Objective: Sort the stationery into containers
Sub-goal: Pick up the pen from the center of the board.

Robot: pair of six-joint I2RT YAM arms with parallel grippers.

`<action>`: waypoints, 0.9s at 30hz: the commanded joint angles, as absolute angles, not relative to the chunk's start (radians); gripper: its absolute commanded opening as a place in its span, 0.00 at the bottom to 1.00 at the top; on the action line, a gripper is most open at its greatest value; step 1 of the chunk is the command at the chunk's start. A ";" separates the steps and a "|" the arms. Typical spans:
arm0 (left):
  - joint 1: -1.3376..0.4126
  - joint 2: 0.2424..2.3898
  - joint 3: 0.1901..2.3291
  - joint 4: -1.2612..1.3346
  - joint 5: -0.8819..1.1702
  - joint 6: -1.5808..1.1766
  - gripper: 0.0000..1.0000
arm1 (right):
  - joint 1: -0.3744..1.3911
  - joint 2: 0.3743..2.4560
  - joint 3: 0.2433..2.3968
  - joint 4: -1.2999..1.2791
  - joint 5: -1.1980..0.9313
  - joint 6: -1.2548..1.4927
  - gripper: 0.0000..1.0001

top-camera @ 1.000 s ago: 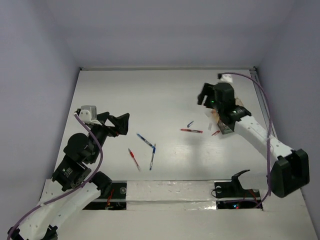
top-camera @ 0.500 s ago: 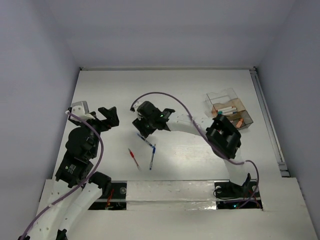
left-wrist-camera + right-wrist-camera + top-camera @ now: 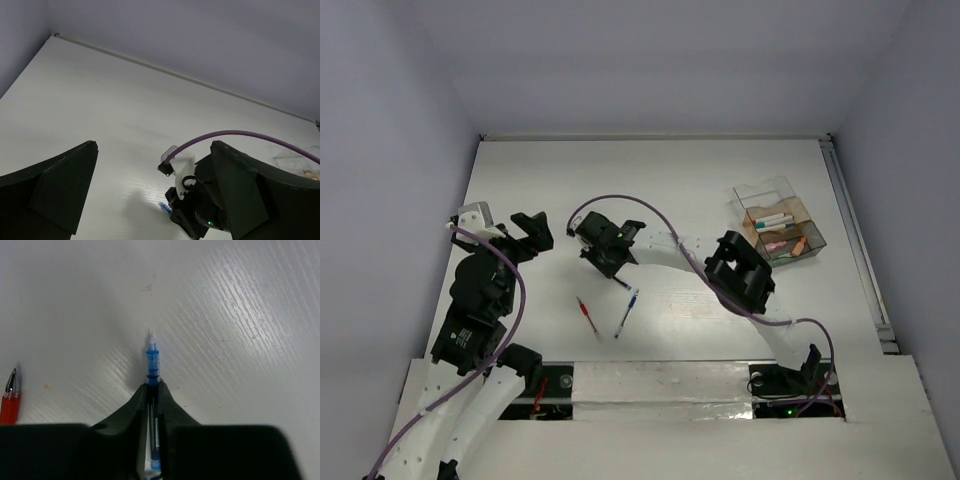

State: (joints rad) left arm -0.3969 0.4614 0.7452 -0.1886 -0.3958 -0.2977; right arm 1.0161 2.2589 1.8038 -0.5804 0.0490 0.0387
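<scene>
We find the right jaws closed tight on 1 blue pen (image 3: 152,362) down at the desk (image 3: 240,315), well apart from the organiser box (image 3: 780,225). Left jaws wide open, empty. Risk: the thin barrel could swivel or slip during the long carry.

The organiser box (image 3: 761,190) stands far right on the surface (image 3: 670,170), markers (image 3: 790,244) inside. Mid-surface, the right hand (image 3: 153,389) clamps one pen (image 3: 152,357). Nearer lie the second pen (image 3: 627,312) and, left of it, the third pen (image 3: 587,316). The left hand (image 3: 534,231) is farther left.
</scene>
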 commanded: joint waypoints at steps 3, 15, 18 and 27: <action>-0.390 0.457 0.752 -0.156 -0.388 -0.304 0.95 | 1.037 2.330 1.861 -0.603 0.093 0.084 0.00; -0.411 0.508 0.741 -0.075 -0.077 -0.382 0.80 | 0.834 1.892 1.493 0.216 0.158 0.448 0.00; -0.411 0.540 0.733 -0.048 0.059 -0.397 0.72 | 0.834 1.749 1.370 0.314 0.143 0.475 0.00; -0.411 0.652 0.753 0.064 0.325 -0.468 0.65 | 0.834 1.526 1.172 0.494 -0.069 0.632 0.00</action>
